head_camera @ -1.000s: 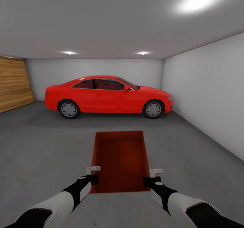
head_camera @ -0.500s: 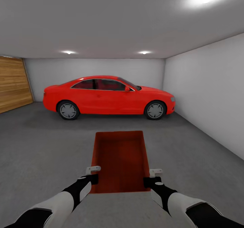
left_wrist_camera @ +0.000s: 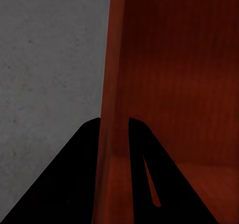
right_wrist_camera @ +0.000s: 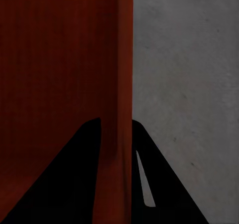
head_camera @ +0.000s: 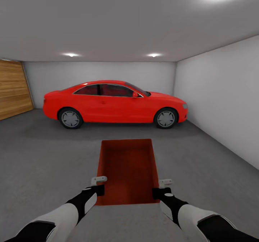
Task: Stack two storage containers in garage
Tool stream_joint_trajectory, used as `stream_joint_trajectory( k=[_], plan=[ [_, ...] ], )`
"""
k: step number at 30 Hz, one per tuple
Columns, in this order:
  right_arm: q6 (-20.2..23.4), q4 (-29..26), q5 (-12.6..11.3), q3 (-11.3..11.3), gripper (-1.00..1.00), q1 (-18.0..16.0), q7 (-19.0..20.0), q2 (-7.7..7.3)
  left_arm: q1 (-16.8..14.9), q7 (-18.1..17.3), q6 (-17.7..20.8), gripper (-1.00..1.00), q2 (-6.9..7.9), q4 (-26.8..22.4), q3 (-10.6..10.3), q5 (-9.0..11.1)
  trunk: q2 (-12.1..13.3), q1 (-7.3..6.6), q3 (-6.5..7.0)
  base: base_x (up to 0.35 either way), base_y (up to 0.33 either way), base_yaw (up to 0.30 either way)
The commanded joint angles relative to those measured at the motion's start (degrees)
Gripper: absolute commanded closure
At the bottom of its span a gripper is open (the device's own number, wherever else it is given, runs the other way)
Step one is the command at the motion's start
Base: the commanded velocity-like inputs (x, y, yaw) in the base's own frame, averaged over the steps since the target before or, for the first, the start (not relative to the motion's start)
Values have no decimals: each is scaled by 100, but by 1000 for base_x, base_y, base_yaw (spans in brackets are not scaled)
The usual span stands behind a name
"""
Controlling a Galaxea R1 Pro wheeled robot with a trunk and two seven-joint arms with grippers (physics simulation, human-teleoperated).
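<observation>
1. The left end effector [head_camera: 98, 185] and the right end effector [head_camera: 162, 187] each pinch a thin side wall of 1 storage container [head_camera: 127, 170]. In the left wrist view a dark finger [left_wrist_camera: 74, 184] sits on each side of the red wall [left_wrist_camera: 112, 84]. The right wrist view shows the same clamp on the other wall [right_wrist_camera: 124, 84].

2. The red-orange container is up in the air in front of the robot, open side up. It is in the garage, above the floor [head_camera: 43, 156].

3. What could go wrong: the walls are thin, and each end effector holds only the near end. The far end could tip down and slip out if the robot jolts.

4. If 1 arm goes lower than the other, the container could twist and fall.

5. If the robot rolls too far, the container could bump the red car [head_camera: 115, 103], which is parked across the way, well apart from it.

6. If the container comes down crooked, stacking could be harder.

7. The floor is dark grey, flat and a bit spotty. It looks like a good place to set the container down.

8. The room has plain pale walls [head_camera: 219, 102], a wood door [head_camera: 14, 89] on the left and bright ceiling lights [head_camera: 154, 55].
</observation>
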Motion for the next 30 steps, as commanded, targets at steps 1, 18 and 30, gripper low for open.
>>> stream_joint_trajectory(
  k=[1,18,30],
  plan=[
    [-1,15,-25,-62,100,0,29,5,-2,125,28,100,159,-34,107,-81,-4,5,-2,322,0,0],
    [-23,15,-25,-62,100,0,13,5,-3,125,22,100,159,-43,106,-81,-4,5,-2,322,0,0],
    [-22,15,-25,-62,100,0,18,5,-3,125,22,100,159,-43,99,-81,-4,5,-2,322,0,0]
  ],
)
